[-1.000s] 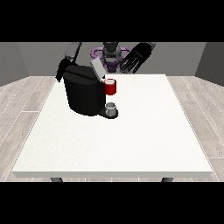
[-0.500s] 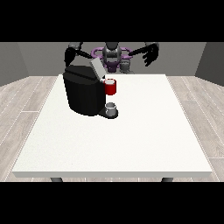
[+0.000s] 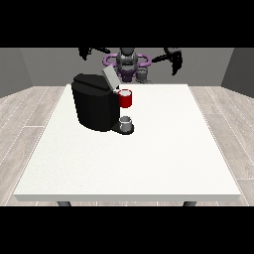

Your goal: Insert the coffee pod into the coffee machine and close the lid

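A black coffee machine [image 3: 94,106] stands on the white table [image 3: 149,158], left of its middle. Its grey lid [image 3: 109,78] is tilted up and open. At the machine's front sits a red cylinder [image 3: 125,99] with a pale ring on top, and a small grey cup [image 3: 127,122] stands on the base below it. Whether a pod lies in the red part I cannot tell. Both hands are raised high behind the table, far from the machine. The hand at the view's left [image 3: 87,51] and the hand at the view's right [image 3: 173,57] hold nothing, with their fingers spread.
The robot's grey and purple torso [image 3: 127,62] stands behind the table's far edge. Wooden floor surrounds the table on both sides.
The hand at the view's left has lifted away from the machine, up and inward. The hand at the view's right has swung further to the right. The lid still stands open.
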Controlling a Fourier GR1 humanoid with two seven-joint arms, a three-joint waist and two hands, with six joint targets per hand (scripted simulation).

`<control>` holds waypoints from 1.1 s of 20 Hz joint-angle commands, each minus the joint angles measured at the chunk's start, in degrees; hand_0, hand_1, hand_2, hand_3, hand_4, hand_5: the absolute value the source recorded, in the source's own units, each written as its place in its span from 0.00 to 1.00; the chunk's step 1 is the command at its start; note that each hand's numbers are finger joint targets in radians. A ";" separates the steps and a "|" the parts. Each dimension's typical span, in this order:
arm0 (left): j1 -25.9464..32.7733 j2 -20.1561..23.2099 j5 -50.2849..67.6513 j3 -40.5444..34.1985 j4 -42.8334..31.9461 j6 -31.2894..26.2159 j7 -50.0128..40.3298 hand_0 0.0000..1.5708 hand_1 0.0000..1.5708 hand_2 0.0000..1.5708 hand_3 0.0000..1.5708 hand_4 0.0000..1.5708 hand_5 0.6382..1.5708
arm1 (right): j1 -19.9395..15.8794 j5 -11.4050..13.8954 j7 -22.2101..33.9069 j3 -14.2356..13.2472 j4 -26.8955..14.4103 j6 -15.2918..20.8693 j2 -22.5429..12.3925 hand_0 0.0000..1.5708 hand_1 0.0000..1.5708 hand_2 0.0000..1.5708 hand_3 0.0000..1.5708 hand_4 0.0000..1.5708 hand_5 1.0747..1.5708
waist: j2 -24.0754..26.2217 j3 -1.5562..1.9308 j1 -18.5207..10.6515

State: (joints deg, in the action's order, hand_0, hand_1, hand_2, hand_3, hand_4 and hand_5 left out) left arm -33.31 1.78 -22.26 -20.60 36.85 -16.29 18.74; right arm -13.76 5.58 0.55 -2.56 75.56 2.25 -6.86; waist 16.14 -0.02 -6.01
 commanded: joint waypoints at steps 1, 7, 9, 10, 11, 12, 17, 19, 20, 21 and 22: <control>4.14 -1.41 1.99 0.94 4.18 -1.35 1.53 0.00 0.00 0.00 0.00 0.25 1.00 | -5.17 -0.44 3.47 -3.05 -0.52 -0.23 -3.36 0.00 0.00 0.00 0.00 0.00 1.00 | -2.00 0.02 -3.39; 4.99 -1.76 6.79 5.32 12.37 -3.06 -3.97 0.00 0.00 0.00 0.00 0.25 1.00 | -9.81 -4.36 5.61 -7.74 -6.77 -0.75 -4.60 0.00 0.00 0.00 0.00 0.11 1.00 | -3.70 0.04 -7.05; 6.49 -1.77 9.32 7.35 13.65 -1.85 -2.66 0.00 0.00 0.00 0.00 0.25 1.00 | -11.80 -7.30 5.34 -9.60 -8.42 -2.78 -5.29 0.00 0.00 0.00 0.00 0.00 1.00 | -5.68 0.04 -6.45; 5.38 -1.77 8.71 6.64 14.31 -3.58 -5.43 0.00 0.00 0.00 0.00 0.25 1.00 | -13.83 -7.07 8.77 -9.24 -8.30 -0.35 -3.67 0.00 0.00 0.00 0.00 0.05 1.00 | -5.35 0.04 -7.42; 7.03 -1.77 8.66 8.07 15.10 -2.04 -3.06 0.00 0.00 0.00 0.00 0.25 1.00 | -12.52 -9.98 4.52 -11.49 -9.76 -3.91 -5.35 0.00 0.00 0.00 0.00 0.12 1.00 | -7.87 0.05 -7.06; 6.07 -1.77 9.24 7.08 16.47 -0.94 -7.03 0.00 0.00 0.00 0.00 0.23 1.00 | -12.40 -7.43 7.46 -7.55 -8.48 -0.22 -0.70 0.00 0.00 0.00 0.00 0.06 1.00 | -6.09 0.03 -5.69; 10.02 -1.21 12.98 9.83 25.14 -2.55 -10.70 0.00 0.00 0.00 0.00 0.23 1.00 | -14.69 -9.82 5.81 -11.38 -14.31 -2.35 -4.75 0.00 0.00 0.00 0.00 0.09 1.00 | -8.48 0.04 -8.17; 13.90 -0.81 11.60 11.58 28.68 -1.05 -8.51 0.00 0.00 0.00 0.00 0.22 1.00 | -16.46 -9.52 6.48 -10.27 -13.88 -3.60 -5.77 0.00 0.00 0.00 0.00 0.04 1.00 | -9.86 0.03 -6.39; 11.97 -1.75 12.47 13.67 28.73 2.08 -9.62 0.00 0.00 0.00 0.00 0.21 1.00 | -17.35 -8.78 6.30 -9.00 -15.16 -3.08 -4.22 0.00 0.00 0.00 0.00 0.00 1.00 | -11.28 0.03 -6.14; 11.07 -1.76 13.35 12.40 30.86 1.98 -12.53 0.00 0.00 0.00 0.00 0.18 1.00 | -17.76 -8.46 4.11 -8.65 -15.34 -2.58 -3.53 0.00 0.00 0.00 0.00 0.00 1.00 | -12.01 0.03 -6.02; 12.86 -1.37 14.34 12.36 33.35 -1.30 -12.60 0.00 0.00 0.00 0.00 0.17 1.00 | -18.13 -9.13 3.75 -10.42 -17.21 -3.61 -5.92 0.00 0.00 0.00 0.00 0.00 1.00 | -12.39 0.04 -7.59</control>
State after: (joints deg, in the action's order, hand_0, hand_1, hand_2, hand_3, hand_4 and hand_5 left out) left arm -22.23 0.35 -9.70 -9.14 64.33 -16.54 8.52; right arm -29.64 -3.34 5.48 -12.38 61.18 -0.74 -11.48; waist 6.07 0.02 -12.77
